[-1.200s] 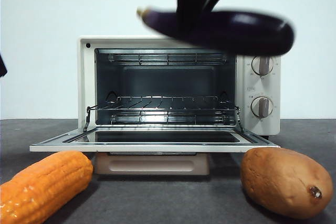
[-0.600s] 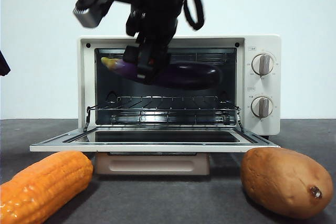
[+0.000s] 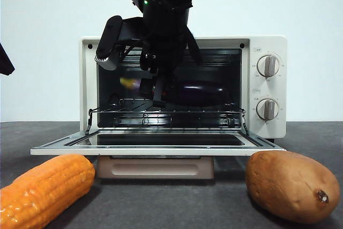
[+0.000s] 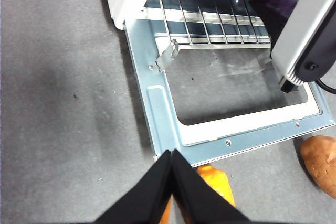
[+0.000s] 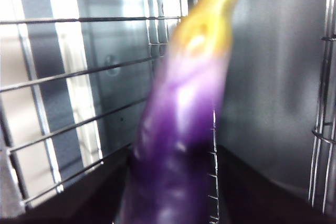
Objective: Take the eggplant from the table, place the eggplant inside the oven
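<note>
one right gripper [image 3: 158, 90] releasing eggplant [image 3: 201, 93] inside oven [image 3: 268, 87], just above rack [image 3: 166, 112], left gripper [image 4: 171, 157] closed

The front view sits low, near table [image 3: 171, 207] height, looking level into the open oven [image 3: 182, 87], close behind the corn [image 3: 45, 189] and sweet potato [image 3: 292, 186]. The left wrist view looks steeply down on the oven's lowered door [image 4: 231, 124] and the table beside it. The right wrist view looks from inside the oven cavity, very near the eggplant [image 5: 181, 124], along the wire rack [image 5: 58, 108]. All three share the oven.
</note>
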